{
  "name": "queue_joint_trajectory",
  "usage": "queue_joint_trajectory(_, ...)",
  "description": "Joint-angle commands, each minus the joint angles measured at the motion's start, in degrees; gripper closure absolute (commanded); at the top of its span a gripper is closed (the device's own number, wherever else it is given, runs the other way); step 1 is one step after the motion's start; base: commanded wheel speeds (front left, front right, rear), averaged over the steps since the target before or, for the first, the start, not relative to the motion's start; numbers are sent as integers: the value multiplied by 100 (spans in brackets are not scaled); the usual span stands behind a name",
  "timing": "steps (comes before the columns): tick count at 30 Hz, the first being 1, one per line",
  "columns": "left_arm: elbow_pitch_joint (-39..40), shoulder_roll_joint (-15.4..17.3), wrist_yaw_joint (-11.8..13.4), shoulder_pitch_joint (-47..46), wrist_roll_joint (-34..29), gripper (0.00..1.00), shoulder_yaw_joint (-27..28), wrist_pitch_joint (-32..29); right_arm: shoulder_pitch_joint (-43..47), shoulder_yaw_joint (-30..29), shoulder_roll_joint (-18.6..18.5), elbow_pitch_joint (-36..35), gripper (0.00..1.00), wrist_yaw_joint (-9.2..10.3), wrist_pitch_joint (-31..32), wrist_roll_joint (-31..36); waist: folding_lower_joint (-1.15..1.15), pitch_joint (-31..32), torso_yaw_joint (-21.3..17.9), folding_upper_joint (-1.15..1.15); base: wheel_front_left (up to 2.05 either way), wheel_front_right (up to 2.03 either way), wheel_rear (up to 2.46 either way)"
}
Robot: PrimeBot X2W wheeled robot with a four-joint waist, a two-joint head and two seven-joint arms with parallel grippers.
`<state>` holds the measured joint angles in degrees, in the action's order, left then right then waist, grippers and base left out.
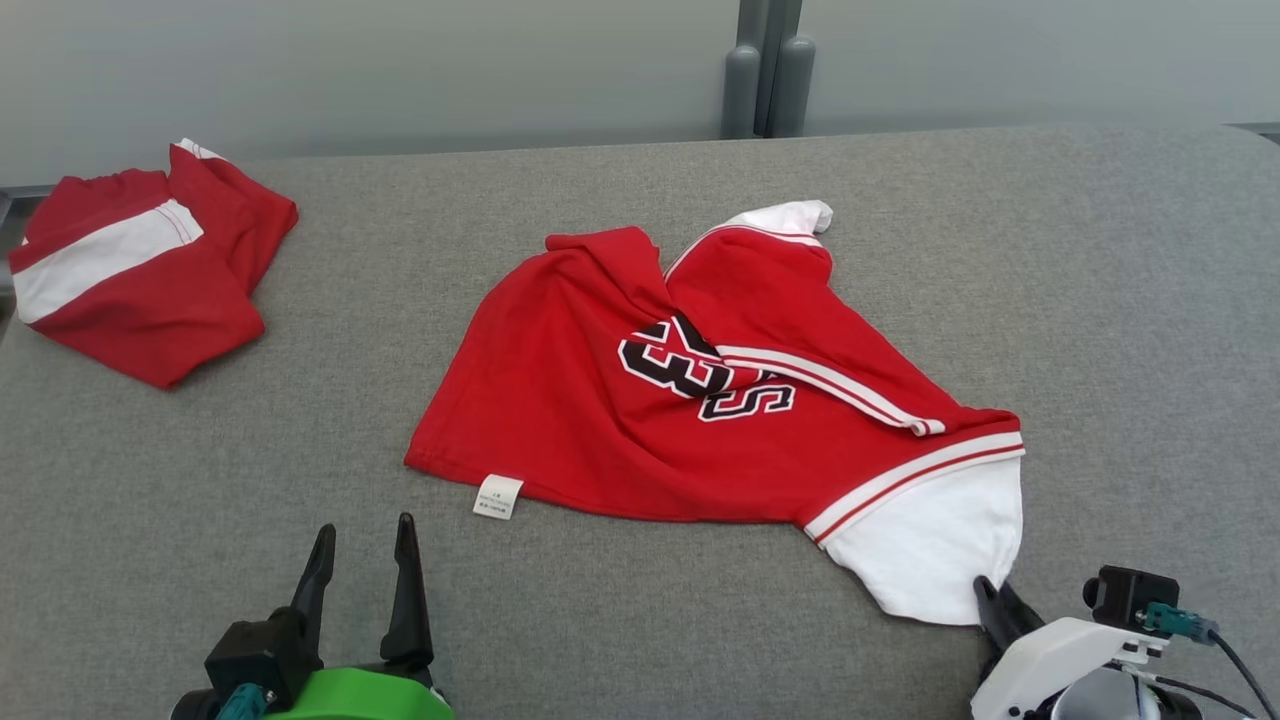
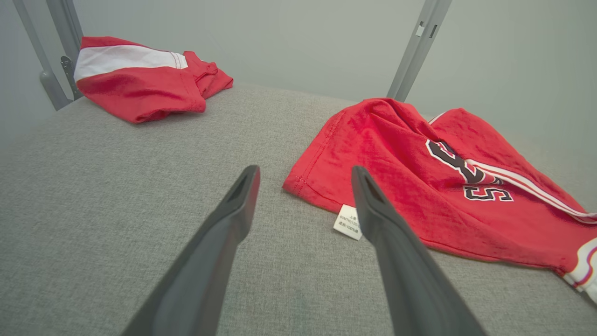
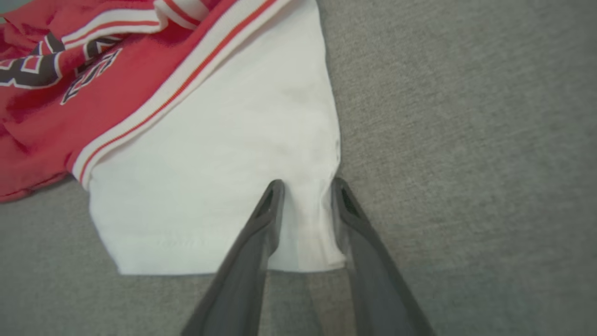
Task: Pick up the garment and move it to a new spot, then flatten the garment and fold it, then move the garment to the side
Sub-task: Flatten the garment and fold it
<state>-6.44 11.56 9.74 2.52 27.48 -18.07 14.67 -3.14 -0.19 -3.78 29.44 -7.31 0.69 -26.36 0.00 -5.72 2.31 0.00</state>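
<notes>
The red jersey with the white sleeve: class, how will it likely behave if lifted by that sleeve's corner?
Probably floppy: the jersey lies in creases and folds, so it should drape and trail from the white sleeve. Likely light, being thin cloth. It may drag rather than slide on the textured grey surface.
</notes>
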Motion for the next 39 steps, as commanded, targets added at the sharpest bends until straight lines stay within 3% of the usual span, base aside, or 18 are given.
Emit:
queue_joint_trajectory(1, -12, 6, -13, -96, -8, 0, 32, 14, 24, 141, 151, 124, 100, -29, 135, 89, 0, -6, -5, 0, 0, 0, 0)
queue_joint_trajectory(10, -36, -80, -127, -118, 175, 0, 34, -5, 58, -71, 80, -826, 100, -19, 36, -80, 0, 27, -214, 0, 0, 0, 0)
queue_joint_trajectory(16, -243, -149, -208, -417, 380, 0, -50, -465, 293, -230, 80, -1804, 100, -19, 321, -12, 0, 56, -395, 0, 0, 0, 0)
queue_joint_trajectory(21, -766, -206, -45, -924, 616, 0, 6, -1201, 450, -233, 79, -2370, 100, -19, 513, -38, 0, 67, -517, 0, 0, 0, 0)
queue_joint_trajectory(25, -1340, -284, 256, -1262, 861, 0, 156, -1851, 496, -159, 80, -2592, 100, -19, 548, -62, 0, 56, -620, 0, 0, 0, 0)
queue_joint_trajectory(39, -2384, -449, 448, -1851, 1434, 0, 572, -2236, 388, 5, 79, -2754, 100, -19, 483, -113, 0, -106, -830, 0, 0, 0, 0)
